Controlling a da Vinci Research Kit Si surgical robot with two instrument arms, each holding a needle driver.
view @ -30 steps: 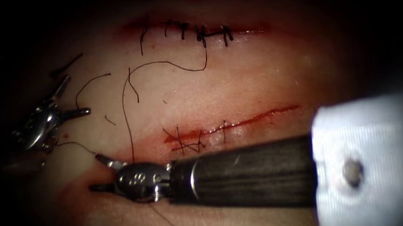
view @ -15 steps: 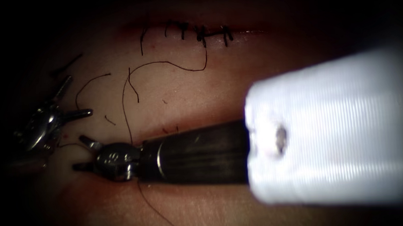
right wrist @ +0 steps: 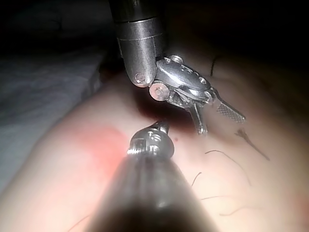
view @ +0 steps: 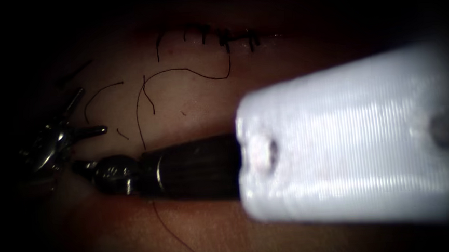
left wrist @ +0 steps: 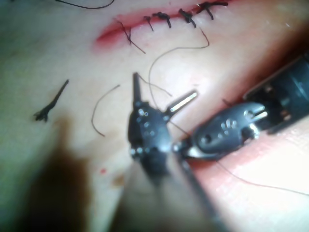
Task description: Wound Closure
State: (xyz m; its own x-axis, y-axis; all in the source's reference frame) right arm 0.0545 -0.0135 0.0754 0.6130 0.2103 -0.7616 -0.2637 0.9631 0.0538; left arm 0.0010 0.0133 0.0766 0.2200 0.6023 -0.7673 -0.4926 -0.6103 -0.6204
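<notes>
L pincer [view: 91,112] spread open, holding nothing, prob. waiting clear; R pincer [view: 77,165] at its 5 o'clock, closed, apparently on the thread [view: 177,238], likely to keep it taut; stitched cut [view: 219,38] at 12 on the tissue [view: 191,91]; needle: can't tell where.

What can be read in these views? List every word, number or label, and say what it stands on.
No readable text in these views.
right tool: small round marks on its wrist, too blurred to read as characters; what this tool holds cannot be told.
left tool: no lettering to be seen; its jaws stand open and hold nothing.
</notes>
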